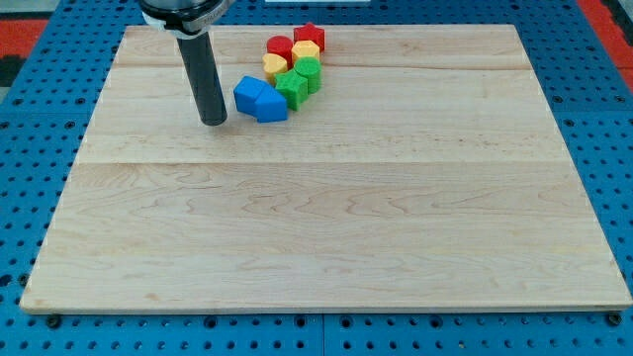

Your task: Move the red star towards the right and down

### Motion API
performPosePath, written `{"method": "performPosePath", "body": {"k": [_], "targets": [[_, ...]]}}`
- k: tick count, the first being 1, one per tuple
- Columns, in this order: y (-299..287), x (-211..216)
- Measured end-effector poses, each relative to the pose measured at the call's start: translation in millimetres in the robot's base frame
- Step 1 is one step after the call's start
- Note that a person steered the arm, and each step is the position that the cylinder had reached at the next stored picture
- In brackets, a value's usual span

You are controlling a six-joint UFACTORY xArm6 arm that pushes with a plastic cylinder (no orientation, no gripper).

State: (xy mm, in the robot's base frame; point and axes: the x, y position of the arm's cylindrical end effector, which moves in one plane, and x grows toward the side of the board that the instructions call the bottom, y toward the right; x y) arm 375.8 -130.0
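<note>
The red star [310,36] lies at the view's top, at the upper right end of a tight cluster of blocks. Beside it are a red round block [280,46], a yellow block [306,50], another yellow block [275,66], a green block [309,71], a green star-like block [292,87] and two blue blocks [260,98] at the cluster's lower left. My tip [213,121] rests on the board just left of the blue blocks, apart from them, and well to the lower left of the red star.
The wooden board [326,218] sits on a blue perforated table [20,148]. The arm's dark rod comes down from the view's top left.
</note>
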Motion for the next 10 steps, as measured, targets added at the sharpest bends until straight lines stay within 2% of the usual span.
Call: {"method": "performPosePath", "body": {"k": [2, 3, 4, 5, 7, 8, 10], "targets": [[-7.0, -8.6], [-30.8, -69.4], [-12.2, -130.3], [40.6, -163.2], [179.6, -153.1], [206.5, -150.0], [204.1, -142.8]]}}
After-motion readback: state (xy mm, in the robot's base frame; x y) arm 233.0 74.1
